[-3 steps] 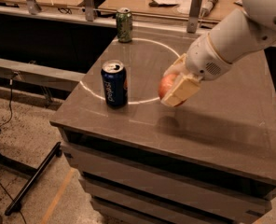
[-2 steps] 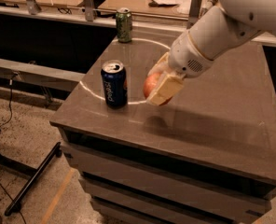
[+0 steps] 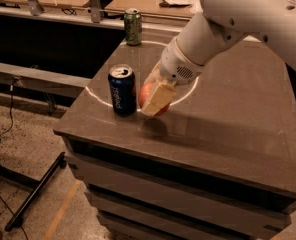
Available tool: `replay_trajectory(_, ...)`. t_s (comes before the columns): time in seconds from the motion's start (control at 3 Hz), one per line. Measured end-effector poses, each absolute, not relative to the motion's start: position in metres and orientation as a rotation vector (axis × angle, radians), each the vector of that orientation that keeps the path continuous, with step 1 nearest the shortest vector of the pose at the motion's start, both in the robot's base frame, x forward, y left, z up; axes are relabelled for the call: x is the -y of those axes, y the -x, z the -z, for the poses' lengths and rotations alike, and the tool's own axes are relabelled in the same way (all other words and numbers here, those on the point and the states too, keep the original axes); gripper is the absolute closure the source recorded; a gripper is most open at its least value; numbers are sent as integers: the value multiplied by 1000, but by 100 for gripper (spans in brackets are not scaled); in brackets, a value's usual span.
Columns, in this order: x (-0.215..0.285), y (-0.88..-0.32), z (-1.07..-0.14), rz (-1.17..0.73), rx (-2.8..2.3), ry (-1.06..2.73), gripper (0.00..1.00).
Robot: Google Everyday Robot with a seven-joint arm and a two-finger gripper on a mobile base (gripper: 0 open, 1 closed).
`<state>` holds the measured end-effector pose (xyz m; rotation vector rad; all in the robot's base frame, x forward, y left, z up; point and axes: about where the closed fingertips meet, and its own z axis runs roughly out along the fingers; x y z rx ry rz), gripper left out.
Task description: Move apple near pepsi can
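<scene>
Dark tabletop (image 3: pixel 228 124) with a white ring (image 3: pixel 95 98) marked on it; concrete floor at lower left. Green can (image 3: pixel 133 27) at upper centre by the far edge, well apart from the work. Pepsi can (image 3: pixel 122 90) upright, left of centre. Gripper (image 3: pixel 154 101) at centre frame, fingers pinched on the apple (image 3: pixel 145 95), which sits just right of the pepsi can; contact between them cannot be told. The shadow beneath suggests the apple hangs slightly off the top. Judged: apple firm, smooth and fairly heavy; it will roll if let go carelessly and bruise under a hard squeeze, so hold it across the widest part. Open tabletop lies right; left and front edges are close; the can is tippable.
</scene>
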<state>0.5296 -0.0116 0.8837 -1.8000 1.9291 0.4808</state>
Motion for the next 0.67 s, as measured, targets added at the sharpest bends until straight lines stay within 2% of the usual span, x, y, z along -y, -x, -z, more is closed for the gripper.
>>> replay_trajectory(0.33,8,-534,-876,-473,-1964,1797,100)
replay_trajectory(0.67,11,-537,-873,-470,-1969,1772,73)
